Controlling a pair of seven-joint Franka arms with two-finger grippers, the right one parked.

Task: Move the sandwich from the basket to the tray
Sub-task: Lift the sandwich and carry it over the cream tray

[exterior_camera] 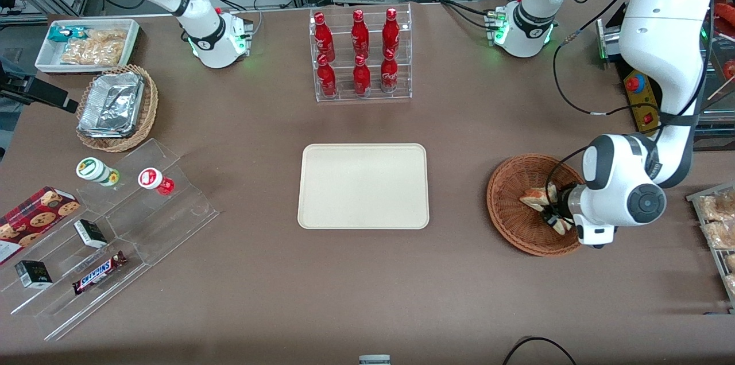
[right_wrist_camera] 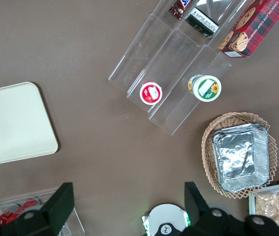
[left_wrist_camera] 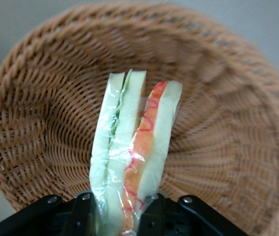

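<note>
The sandwich (left_wrist_camera: 129, 147) is a plastic-wrapped wedge of pale bread with an orange-red and green filling. My gripper (left_wrist_camera: 120, 211) is shut on its near end, a black finger (left_wrist_camera: 83, 211) pressing on each side. In the front view the gripper (exterior_camera: 554, 211) is low inside the round reddish-brown basket (exterior_camera: 505, 181), and the sandwich (exterior_camera: 533, 200) sticks out of it toward the tray. I cannot tell whether the sandwich touches the basket (left_wrist_camera: 41, 123) floor. The cream tray (exterior_camera: 363, 186) lies flat at the table's middle with nothing on it.
A clear rack of red bottles (exterior_camera: 360, 55) stands farther from the front camera than the tray. Toward the parked arm's end are a tan wicker basket with foil containers (exterior_camera: 115, 107), a clear stepped stand (exterior_camera: 115, 227) with snacks, and a white bin (exterior_camera: 86, 43). Nothing but the sandwich shows in the basket under the wrist.
</note>
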